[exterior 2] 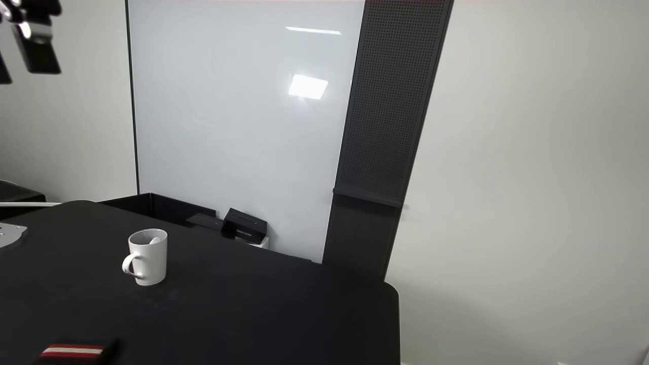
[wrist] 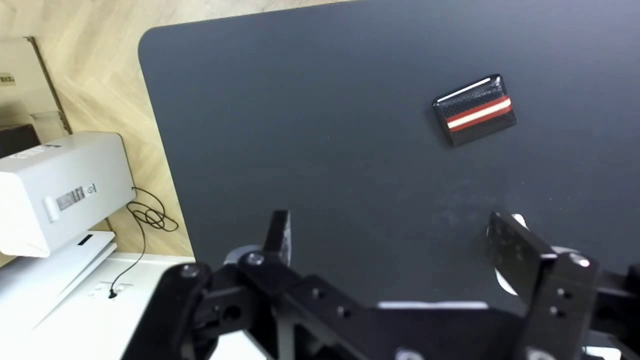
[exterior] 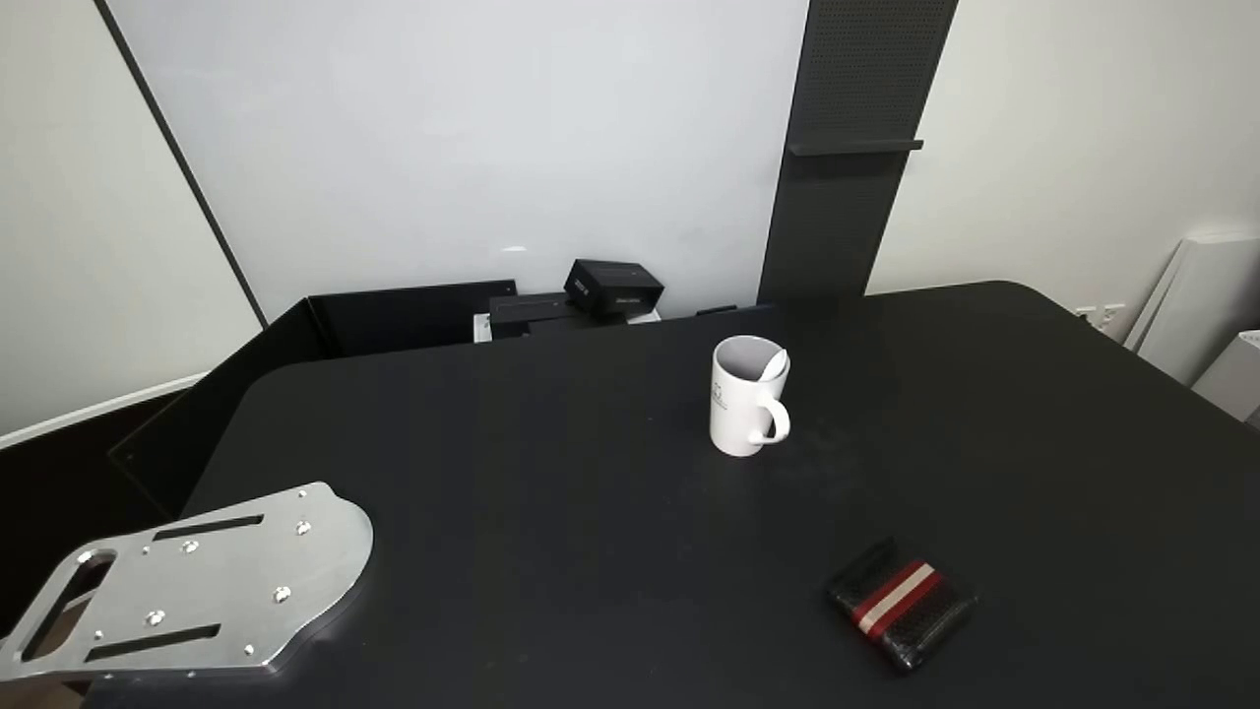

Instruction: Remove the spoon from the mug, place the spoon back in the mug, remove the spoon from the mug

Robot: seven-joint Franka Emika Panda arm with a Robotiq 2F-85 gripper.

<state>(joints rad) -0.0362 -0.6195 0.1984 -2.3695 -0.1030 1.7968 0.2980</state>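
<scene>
The white mug point(exterior: 736, 409) stands upright on the black table, its loop handle on the side. It also shows in an exterior view point(exterior 2: 152, 261). The pale spoon point(exterior: 775, 365) leans inside the mug, with its end at the rim; a small part shows in an exterior view point(exterior 2: 155, 240). The rest of the spoon is hidden in the mug. My gripper point(wrist: 389, 217) is open with nothing between its fingers. In an exterior view the gripper point(exterior 2: 23, 75) hangs high at the upper left, apart from the mug. In the wrist view the mug point(wrist: 507, 282) is mostly hidden behind one finger.
A black-and-red block point(exterior: 904, 603) lies on the table point(exterior: 551, 512), nearer the front than the mug. A silver metal plate point(exterior: 226, 581) is at the table's left side. Black boxes point(exterior: 612, 288) are behind the back edge. A white unit point(wrist: 75, 192) stands beyond the table edge.
</scene>
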